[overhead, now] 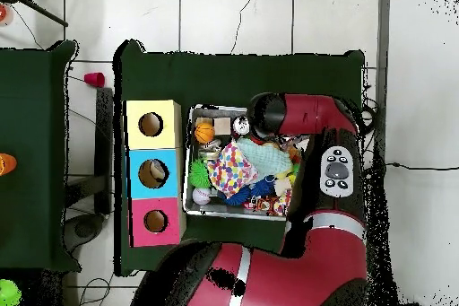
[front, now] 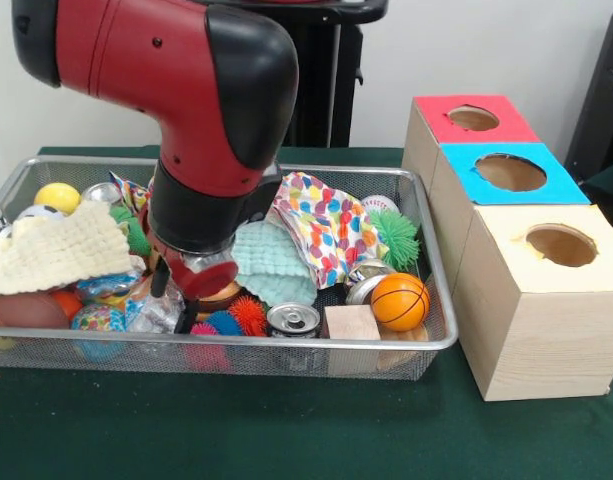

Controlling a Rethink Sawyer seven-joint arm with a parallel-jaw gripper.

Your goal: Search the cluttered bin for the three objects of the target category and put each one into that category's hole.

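Note:
The wire-mesh bin (front: 286,343) is full of toys, cloths and cans; it also shows in the overhead view (overhead: 220,214). My gripper (front: 181,295) is down inside the bin's left-middle part, among the clutter, with the red arm (front: 176,90) above it. Something glinting and silvery (front: 201,264) sits right under the wrist. See-through wrinkly plastic that looks like a bottle (front: 149,312) lies right by the gripper's fingers. The blue-topped box's hole (front: 510,172) is to the right of the bin; in the overhead view something pale shows inside this hole (overhead: 152,174).
A red-topped box (front: 473,118) and a yellow-topped box (front: 560,244) flank the blue one. In the bin lie silver cans (front: 293,320), an orange ball (front: 399,300), a wooden block (front: 350,322), a green spiky ball (front: 394,238), a dotted cloth (front: 326,225) and a cream cloth (front: 51,252).

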